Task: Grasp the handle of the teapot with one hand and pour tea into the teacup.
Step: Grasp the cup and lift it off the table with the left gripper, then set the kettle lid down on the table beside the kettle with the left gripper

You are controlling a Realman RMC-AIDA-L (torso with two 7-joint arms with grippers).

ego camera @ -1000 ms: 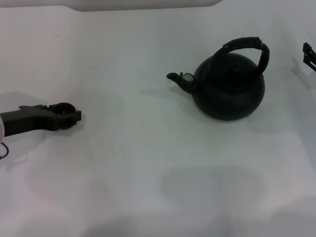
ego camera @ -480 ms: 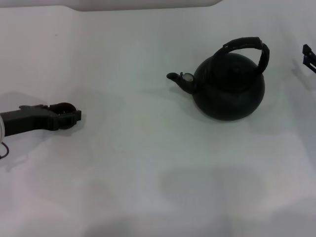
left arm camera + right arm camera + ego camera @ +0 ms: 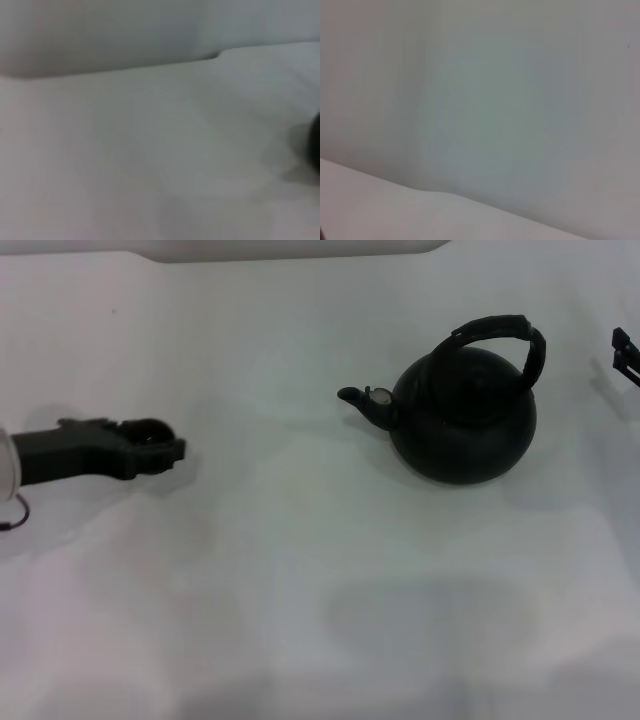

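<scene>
The large round black teapot (image 3: 462,420) stands upright right of centre in the head view. Its short spout (image 3: 358,400) points left, and the ribbed black handle (image 3: 497,332) arches over its top. At the far left my left gripper (image 3: 160,447) is shut on the tiny dark teacup (image 3: 149,429), well apart from the spout. Only the tip of my right gripper (image 3: 625,353) shows at the far right edge, level with the handle and not touching it. The right wrist view shows neither object.
The white table (image 3: 300,570) stretches bare between the teacup and the teapot. A pale raised edge (image 3: 290,250) runs along the back. A dark shape (image 3: 316,145) sits at the rim of the left wrist view.
My left gripper has moved right and farther back with the teacup in it, towards the teapot. The teapot and the right gripper have not moved.
</scene>
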